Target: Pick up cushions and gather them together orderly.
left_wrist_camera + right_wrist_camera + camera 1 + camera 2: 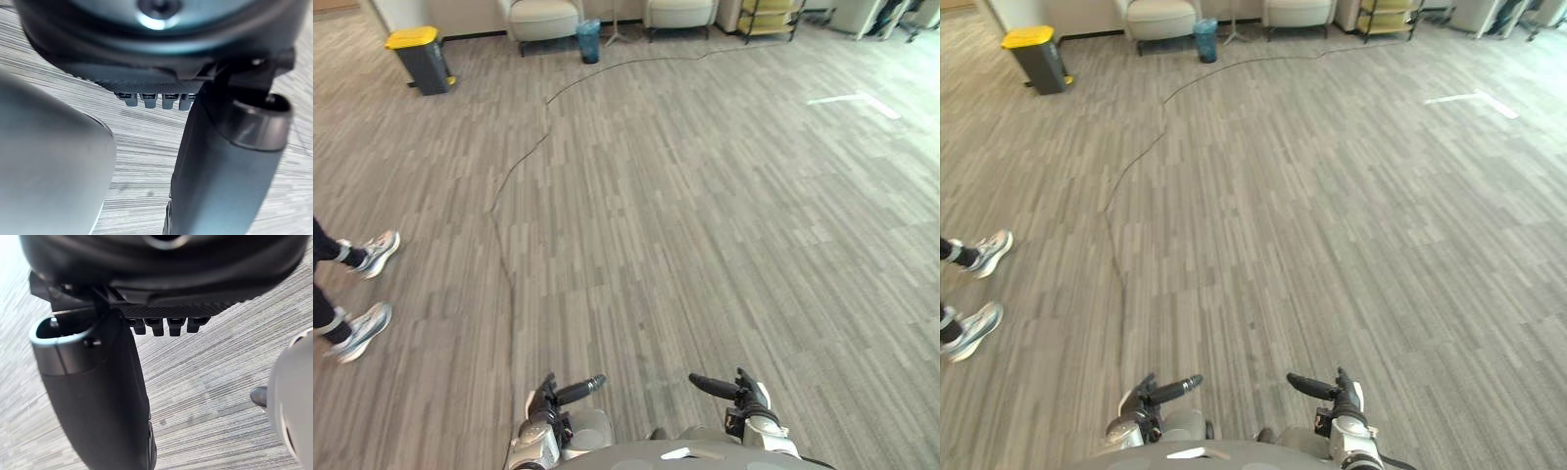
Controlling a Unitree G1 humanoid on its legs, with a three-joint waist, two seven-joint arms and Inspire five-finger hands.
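My left hand (553, 397) and right hand (744, 394) hang low at the near edge of the eye views, a short way apart, over bare grey plank floor. Both are empty, with relaxed fingers and thumbs pointing inward toward each other. In the left wrist view the thumb (220, 166) stands out beside the row of fingers (146, 99), with only floor past them. The right wrist view shows the same: thumb (102, 396), fingers (166, 326), floor beyond. Two beige armchairs (544, 18) (680, 12) with padded seats stand by the far wall.
A dark bin with a yellow lid (421, 59) stands far left, and a blue wastebasket (589, 41) sits between the armchairs. A shelf cart (769, 18) is at the far right. A person's shoes (372, 253) (357, 331) stand at the left edge. White tape (857, 98) marks the floor.
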